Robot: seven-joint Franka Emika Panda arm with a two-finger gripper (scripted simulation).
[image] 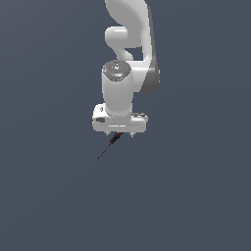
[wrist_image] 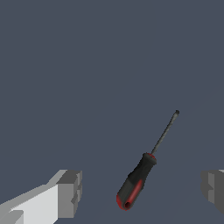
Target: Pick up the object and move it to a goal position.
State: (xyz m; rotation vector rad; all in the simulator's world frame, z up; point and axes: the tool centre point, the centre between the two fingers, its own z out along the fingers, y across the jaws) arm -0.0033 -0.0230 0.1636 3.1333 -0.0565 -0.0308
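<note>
Gripper jaws stand apart, two fingers flanking one untouched screwdriver lying between them at lower frame.

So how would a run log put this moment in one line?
gripper: open, above screwdriver | handle between fingers, untouched | lift: not yet

screwdriver: red-and-black handle, dark grey shaft
gripper: white body, grey finger pads
arm: white, grey joint
ground: plain slate blue-grey
</note>
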